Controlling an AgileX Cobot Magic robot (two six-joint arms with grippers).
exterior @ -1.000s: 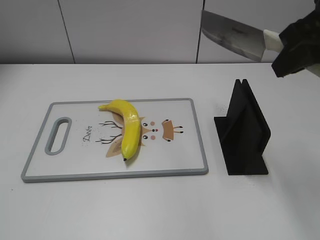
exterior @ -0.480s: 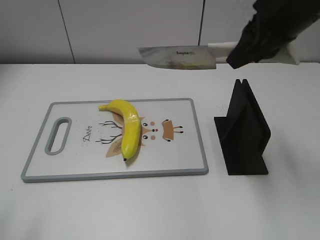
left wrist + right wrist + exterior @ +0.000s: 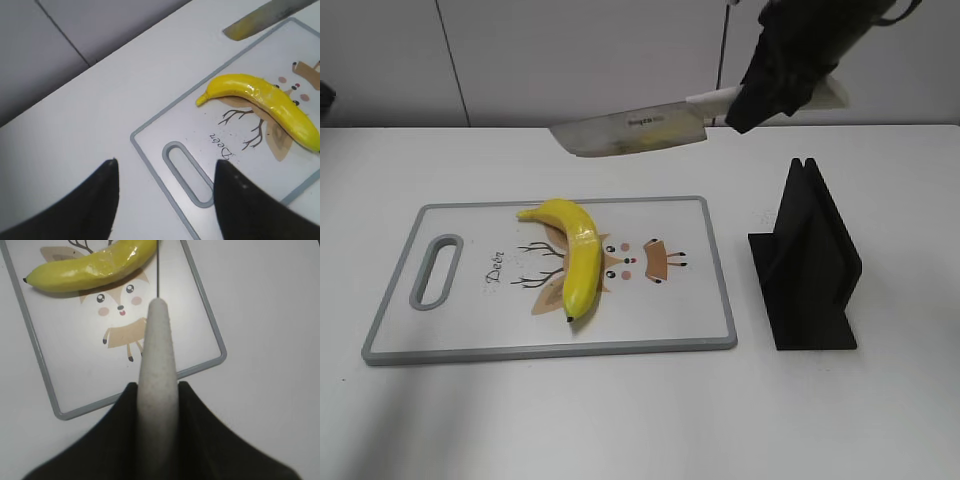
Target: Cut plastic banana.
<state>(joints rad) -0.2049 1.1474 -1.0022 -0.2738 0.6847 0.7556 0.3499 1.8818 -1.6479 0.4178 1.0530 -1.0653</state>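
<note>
The plastic banana (image 3: 572,255) lies whole on the white cutting board (image 3: 690,300), near its middle. It also shows in the left wrist view (image 3: 265,102) and the right wrist view (image 3: 90,267). My right gripper (image 3: 775,85) is shut on the pale handle (image 3: 157,370) of a knife. The knife's blade (image 3: 630,132) hangs level in the air above the board's far edge, pointing left. My left gripper (image 3: 165,172) is open and empty, above the table at the board's handle end; just its tip shows at the left edge of the exterior view.
A black knife stand (image 3: 807,262) sits on the table right of the board. The board has a grey rim with a handle slot (image 3: 437,270) at its left end and a deer drawing. A wall runs behind the white table.
My right arm has swung the knife left and down, from above the stand to over the board's far edge. The banana and board have not moved.
</note>
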